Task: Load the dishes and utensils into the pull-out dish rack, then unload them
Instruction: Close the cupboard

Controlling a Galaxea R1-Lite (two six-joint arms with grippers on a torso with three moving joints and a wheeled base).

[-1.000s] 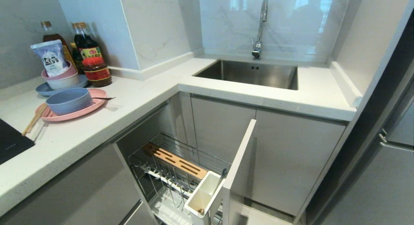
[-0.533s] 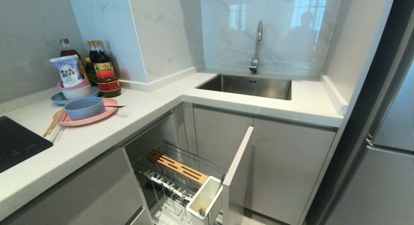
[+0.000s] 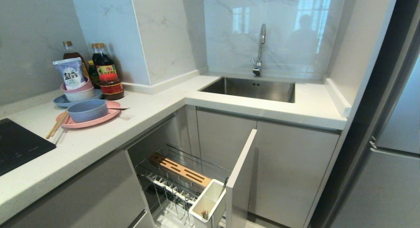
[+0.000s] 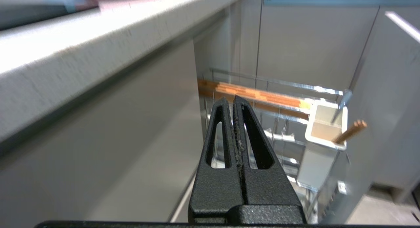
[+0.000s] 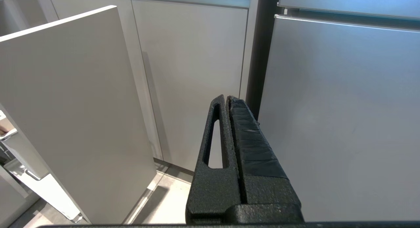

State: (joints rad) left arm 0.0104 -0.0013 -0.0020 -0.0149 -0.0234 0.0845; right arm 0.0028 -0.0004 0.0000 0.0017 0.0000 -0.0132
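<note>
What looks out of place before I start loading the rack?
Nothing spilled or damaged. The one oddity: the chopsticks lie half on the pink plate, tips overhanging onto the counter, with the blue-grey bowl on the plate. The pull-out rack stands open, its utensil box already holding something.

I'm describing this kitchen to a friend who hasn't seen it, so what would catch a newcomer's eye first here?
Most striking is the pull-out dish rack, drawn out of the lower cabinets with its wire dividers bare and a white utensil box at its front. Next, on the left counter, a blue-grey bowl sits on a pink plate with chopsticks lying across its rim. Behind the corner lies the steel sink.
</note>
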